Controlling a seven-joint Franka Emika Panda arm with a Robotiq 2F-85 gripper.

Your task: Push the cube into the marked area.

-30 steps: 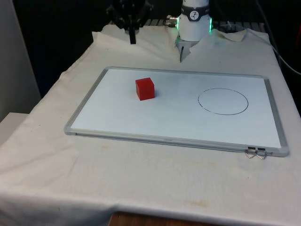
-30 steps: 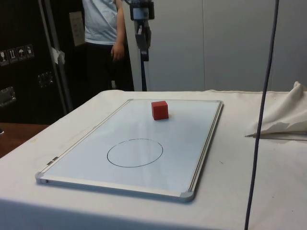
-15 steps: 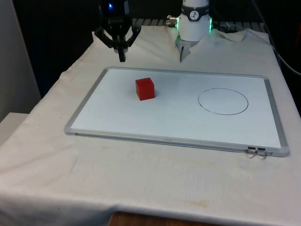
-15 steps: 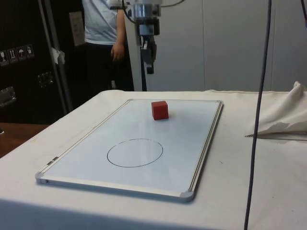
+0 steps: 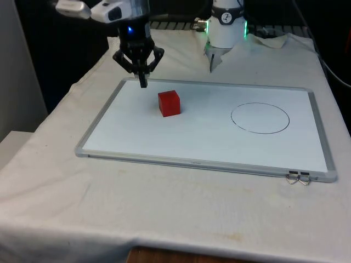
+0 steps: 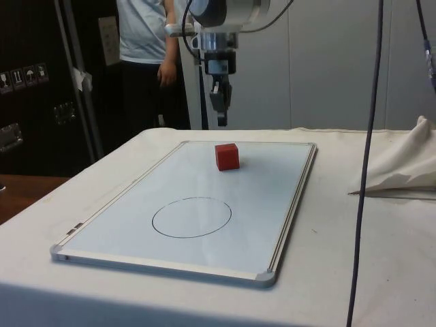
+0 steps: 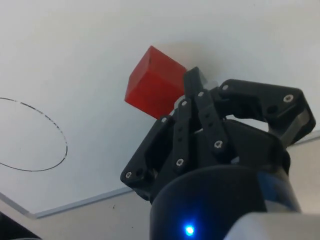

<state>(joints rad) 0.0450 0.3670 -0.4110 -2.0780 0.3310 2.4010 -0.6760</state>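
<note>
Table (image 5: 49,181): covered in a white cloth, soft and creased, with a bunched fold at its far edge.

Whiteboard (image 5: 137,134): flat rectangle lying on the cloth, smooth glossy white face, thin grey metal frame with rounded corner caps. Two small metal clips (image 5: 299,177) sit at its near corner on the front view's right.

Person (image 6: 146,41): stands behind the table in the side view, in a pale short-sleeved top and dark trousers, one hand hanging at the side.

Arm (image 6: 228,10): white, rounded housings, reaching over the board's far corner on the front view's left.

Marked area (image 5: 260,117): a thin dark hand-drawn ring, slightly oval, on the board's half toward the front view's right. Nothing lies inside it.

Gripper (image 5: 143,82): black, angular linkage with visible screws. Fingers are pressed together into a single narrow tip, holding nothing. The tip points down and hangs well above the board near its far rail, close beside the cube on the front view's left, not touching it.

Cube (image 5: 169,103): solid red, matte, sharp-edged block. It rests flat on the whiteboard, well apart from the ring, toward the front view's left.
</note>
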